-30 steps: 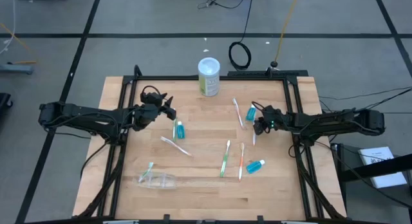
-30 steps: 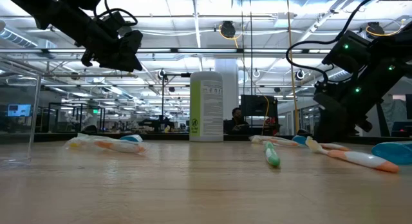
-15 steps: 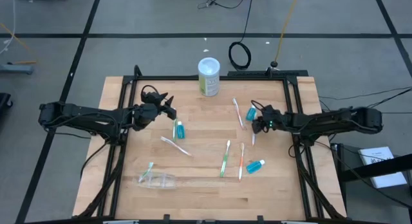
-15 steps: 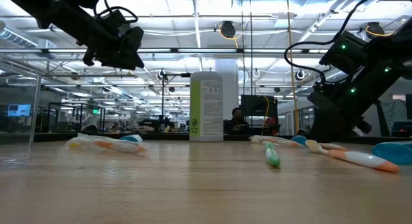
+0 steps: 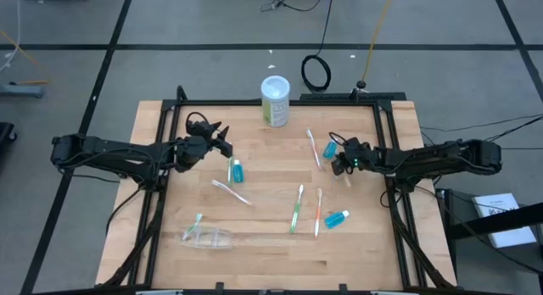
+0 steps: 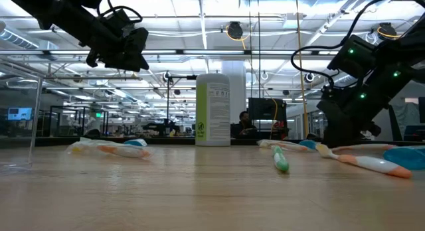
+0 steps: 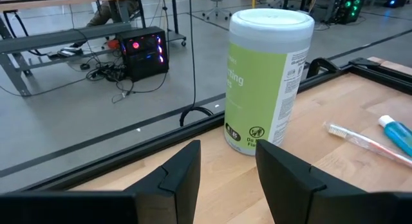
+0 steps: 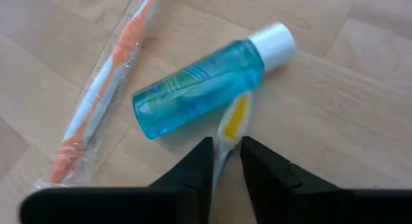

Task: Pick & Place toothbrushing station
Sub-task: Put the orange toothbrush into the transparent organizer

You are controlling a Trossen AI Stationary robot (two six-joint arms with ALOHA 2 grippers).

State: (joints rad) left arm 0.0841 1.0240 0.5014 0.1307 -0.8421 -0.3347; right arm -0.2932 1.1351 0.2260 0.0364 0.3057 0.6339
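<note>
My right gripper (image 5: 338, 162) is low over the table's right part, closing on a thin white toothbrush with a yellow-orange stretch (image 8: 235, 113). Just beyond its fingers lies a teal tube with a white cap (image 8: 196, 89), and next to that an orange-and-white wrapped toothbrush (image 8: 96, 108). My left gripper (image 5: 222, 142) hangs open and empty above the table's left part, facing the white-and-green canister (image 7: 267, 82). Another teal tube (image 5: 236, 169) lies near it. A third tube (image 5: 337, 218), green (image 5: 297, 208) and orange (image 5: 319, 210) toothbrushes and a clear cup on its side (image 5: 208, 237) lie nearer the front. My right gripper has the toothbrush's thin handle (image 8: 226, 145) between its two fingers, which come from above and slant down, lying along it. The yellow-orange end reaches out past the fingertips to the teal tube's side. Whether the toothbrush is lifted clear I cannot tell.
The tall canister (image 5: 275, 101) stands at the table's far edge. A white toothbrush (image 5: 310, 147) lies left of the right gripper, another (image 5: 231, 192) near the middle left. A black frame (image 5: 280, 104) runs round the board.
My right gripper has gone down a little and partly closed, beside the teal tube. The white toothbrush below it has shifted to the right.
</note>
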